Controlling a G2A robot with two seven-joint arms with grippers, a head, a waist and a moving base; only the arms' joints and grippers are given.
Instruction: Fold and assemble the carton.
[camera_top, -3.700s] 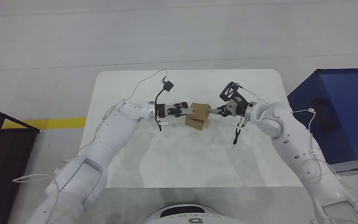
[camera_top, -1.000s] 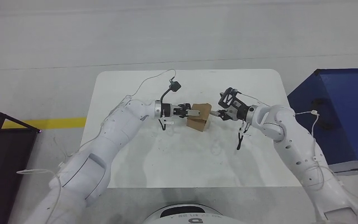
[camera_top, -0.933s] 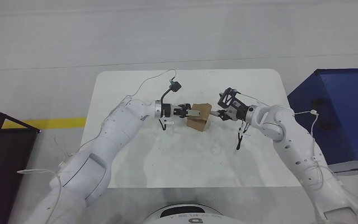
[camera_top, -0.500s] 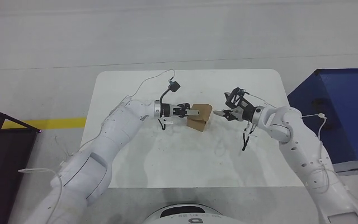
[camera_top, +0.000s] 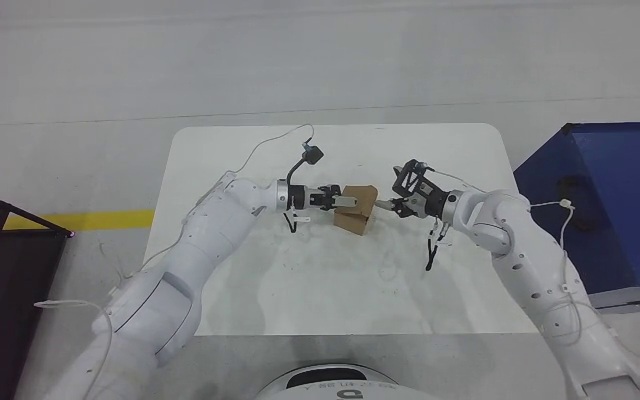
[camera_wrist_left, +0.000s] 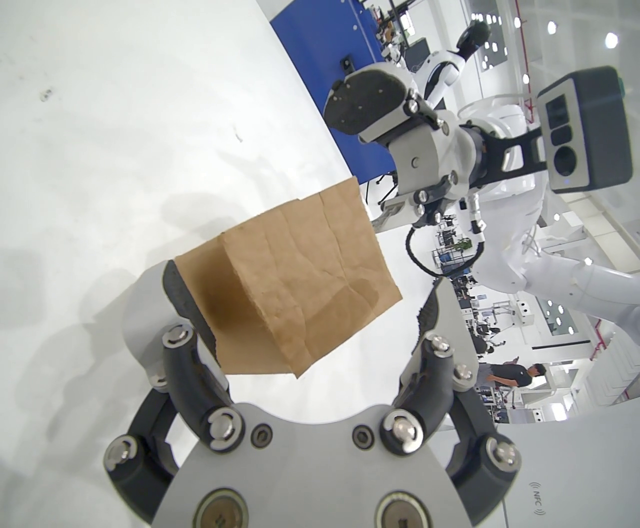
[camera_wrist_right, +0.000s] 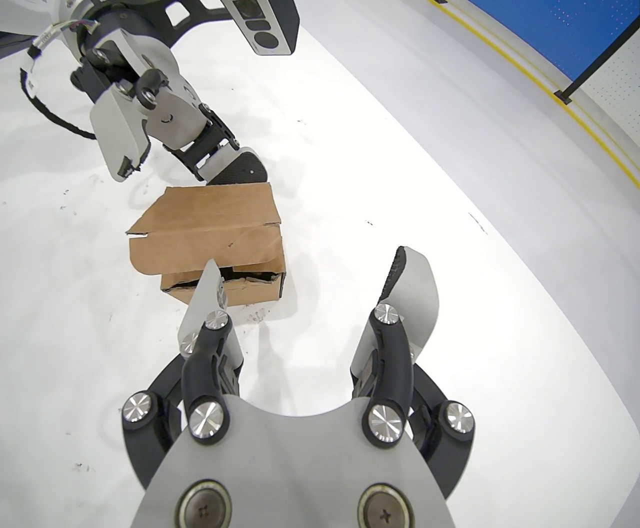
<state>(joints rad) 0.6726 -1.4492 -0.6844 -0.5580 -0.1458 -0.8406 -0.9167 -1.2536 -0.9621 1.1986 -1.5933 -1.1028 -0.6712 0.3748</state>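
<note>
Carton, top view: the brown carton (camera_top: 357, 208) sits on the white table (camera_top: 300, 290), about mid-width and slightly towards the far side, directly between the two pincers.
Pincers, top view: the left gripper (camera_top: 335, 200) is at the carton's left side; the right gripper (camera_top: 392, 207) is just beside its right side.
Left wrist view, own pincer: the left gripper (camera_wrist_left: 306, 295) has its fingers spread with the carton (camera_wrist_left: 300, 280) between them. One pad rests against a side panel and the other stands off it, so nothing is clamped.
Left wrist view, beyond: the right gripper (camera_wrist_left: 380, 155) faces in from the carton's other end.
Right wrist view, own pincer: the right gripper (camera_wrist_right: 307, 267) is spread wide. One fingertip overlaps the open mouth of the carton (camera_wrist_right: 215, 235), contact uncertain; the other is well clear to the side.
Right wrist view, beyond: the left gripper (camera_wrist_right: 185, 172) has one pad touching the top flap's back edge.
Deciding relation: one unclosed end faces the right pincer and the other faces the left, so the carton's axis runs along the line between them. The right arm looks best placed to work the loose flap while the left braces.
</note>
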